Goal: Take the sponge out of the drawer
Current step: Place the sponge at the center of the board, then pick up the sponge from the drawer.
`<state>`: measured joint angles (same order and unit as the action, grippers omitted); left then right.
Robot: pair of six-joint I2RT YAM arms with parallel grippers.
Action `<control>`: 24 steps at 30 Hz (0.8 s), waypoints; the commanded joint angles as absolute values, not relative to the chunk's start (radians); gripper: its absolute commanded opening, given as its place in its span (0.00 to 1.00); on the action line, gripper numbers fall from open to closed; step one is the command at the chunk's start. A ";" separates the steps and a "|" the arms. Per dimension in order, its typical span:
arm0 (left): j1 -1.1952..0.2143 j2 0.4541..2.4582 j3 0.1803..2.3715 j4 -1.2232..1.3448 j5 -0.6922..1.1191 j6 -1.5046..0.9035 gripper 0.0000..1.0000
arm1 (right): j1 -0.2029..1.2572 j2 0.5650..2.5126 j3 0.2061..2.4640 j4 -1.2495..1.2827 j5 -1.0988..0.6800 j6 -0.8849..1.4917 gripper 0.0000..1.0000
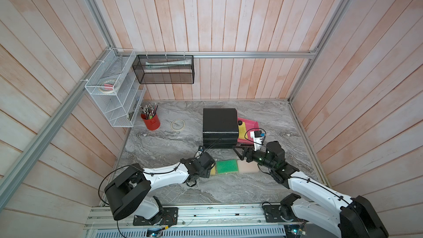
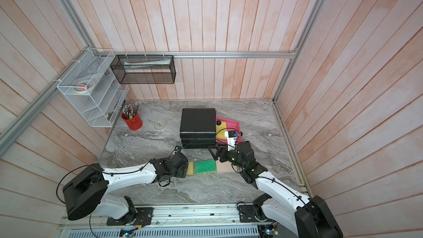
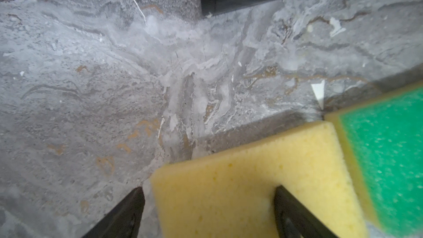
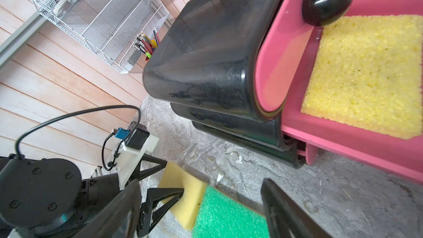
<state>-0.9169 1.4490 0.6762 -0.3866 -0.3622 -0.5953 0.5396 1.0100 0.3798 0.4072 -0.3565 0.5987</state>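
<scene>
1. Pink plastic is showing at 3 o'clock of the black cabinet [image 1: 219, 127] in both top views. The drawer [image 1: 253, 122] is standing pulled out, and a coarse yellow sponge [image 1: 241, 131] is lying inside it, not yet out. At the cabinet's 6 o'clock, three more are lying in a row on the surface [image 1: 164, 147]: a smooth yellow sponge [image 1: 213, 173], a green-topped sponge [image 1: 226, 166] and a cream sponge [image 1: 248, 167].
2. The left tool [image 1: 211, 170] is sitting wide over the row's 9 o'clock end. The right tool [image 1: 238, 153] is hanging wide and empty by the cabinet's 5 o'clock corner. The right arm is covering part of the cream sponge, and its wrist camera is masking part of the drawer.
3. In the left wrist view, one finger [image 3: 295, 216] is lying across the smooth yellow sponge while the other is standing off it. A careless lift is risking dragging that sponge against the green-topped one. The fingers are running off the frame, and the drawer is not showing.
4. In the right wrist view, the coarse yellow sponge is filling most of the visible drawer floor. Fingers reaching in are therefore risking catching the rim or the black knob [image 4: 327, 1] and shoving the cabinet. The drawer's far end is being cut off.
</scene>
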 commanded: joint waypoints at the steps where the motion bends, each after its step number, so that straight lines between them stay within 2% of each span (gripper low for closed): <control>1: -0.916 1.407 0.669 -0.445 -0.420 -0.610 0.91 | 0.535 0.997 0.375 0.402 -0.345 0.600 0.84; 10: -0.916 1.185 0.603 -0.335 -0.371 -0.594 0.93 | 0.534 0.989 0.370 0.408 -0.347 0.605 0.84; 15: -0.913 1.054 0.557 -0.187 -0.334 -0.533 0.97 | 0.504 0.972 0.406 0.339 -0.285 0.585 0.84; 21: -0.878 1.026 0.592 -0.044 -0.325 -0.444 0.97 | 0.322 1.010 0.493 0.292 -0.284 0.605 0.84; 23: -0.860 1.031 0.595 -0.008 -0.310 -0.426 0.98 | 0.240 1.084 0.543 0.320 -0.323 0.617 0.84; 24: -0.850 1.034 0.594 0.006 -0.297 -0.423 0.98 | 0.213 1.131 0.582 0.303 -0.332 0.615 0.80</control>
